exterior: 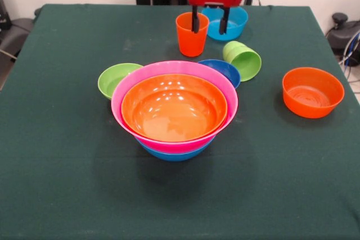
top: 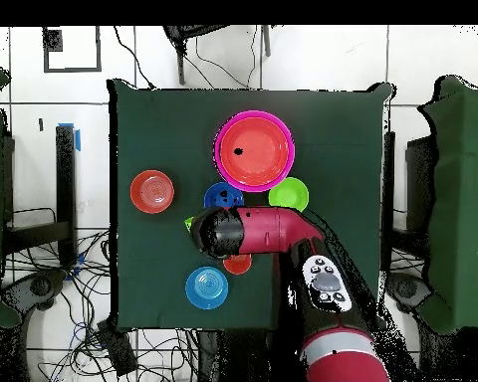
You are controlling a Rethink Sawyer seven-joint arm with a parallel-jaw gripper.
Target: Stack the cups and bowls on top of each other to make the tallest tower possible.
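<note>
The tower stands mid-table: an orange bowl nested in a pink bowl, nested in a blue bowl; it also shows in the overhead view. The orange cup stands upright behind it. The lime-green cup lies on its side, mouth towards the camera. A small dark-blue bowl sits behind the tower, a small lime-green bowl to its left, a light-blue bowl at the back, and an orange bowl to the right. My gripper is open and empty, its fingers overlapping the orange cup's rim and the light-blue bowl.
In the overhead view my arm covers most of the lime-green cup and part of the orange cup. The green table's edges are near the back objects. Cables and chairs surround the table.
</note>
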